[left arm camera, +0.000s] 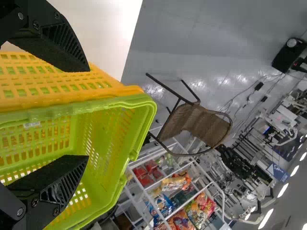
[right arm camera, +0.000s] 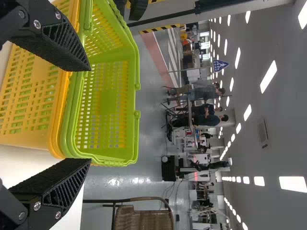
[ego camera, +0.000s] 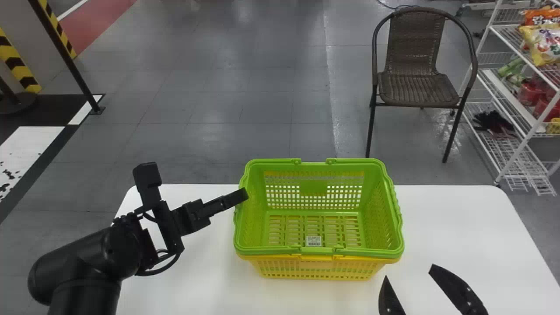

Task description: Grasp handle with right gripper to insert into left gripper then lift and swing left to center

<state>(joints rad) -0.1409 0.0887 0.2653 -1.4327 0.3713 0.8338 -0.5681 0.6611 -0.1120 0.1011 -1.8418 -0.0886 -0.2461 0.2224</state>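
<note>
Green basket (ego camera: 313,188): far edge of surface (ego camera: 459,227). Handle (ego camera: 275,251): folded, near side, running left-right; forward-left of right gripper (ego camera: 409,271), jaws wide, empty. Left gripper (ego camera: 246,195): basket's left, jaws likewise.

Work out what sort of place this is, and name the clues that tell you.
Probably a large indoor workshop or test hall, set up partly like a shop: ceiling lights run in rows, cables trail across the floor, and a wire rack holds snack bags.

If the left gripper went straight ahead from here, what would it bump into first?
The left gripper would probably meet the left rim of the green basket first; whether any gap remains is unclear.
</note>
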